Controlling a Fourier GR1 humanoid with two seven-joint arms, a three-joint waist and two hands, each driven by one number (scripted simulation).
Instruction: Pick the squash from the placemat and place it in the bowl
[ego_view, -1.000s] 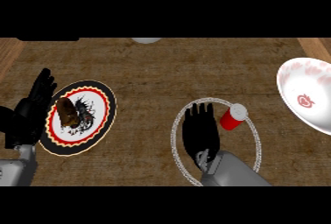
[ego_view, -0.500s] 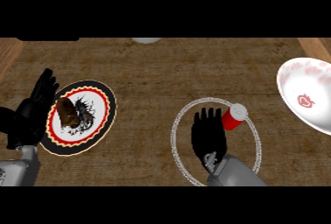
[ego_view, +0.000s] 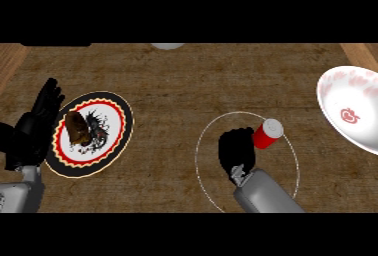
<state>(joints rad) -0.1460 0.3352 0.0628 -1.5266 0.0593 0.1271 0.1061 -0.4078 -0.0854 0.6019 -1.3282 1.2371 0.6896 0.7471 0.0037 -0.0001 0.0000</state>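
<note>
The right hand (ego_view: 238, 150) has stayed about where it was and its fingers, straight a second ago, are now curled together beside the red cup (ego_view: 266, 135), holding nothing. This places it well apart from the squash (ego_view: 77, 128), which lies untouched on the round placemat (ego_view: 117, 145) at nine o'clock. The bowl (ego_view: 353, 113) waits at three o'clock. The left hand (ego_view: 35, 127) rests open at the placemat's edge. The pick has not begun.

A red cup (ego_view: 266, 135) is standing just right of the right hand (ego_view: 238, 150), blocking the bare counter (ego_view: 221, 80) toward the bowl (ego_view: 353, 112).
</note>
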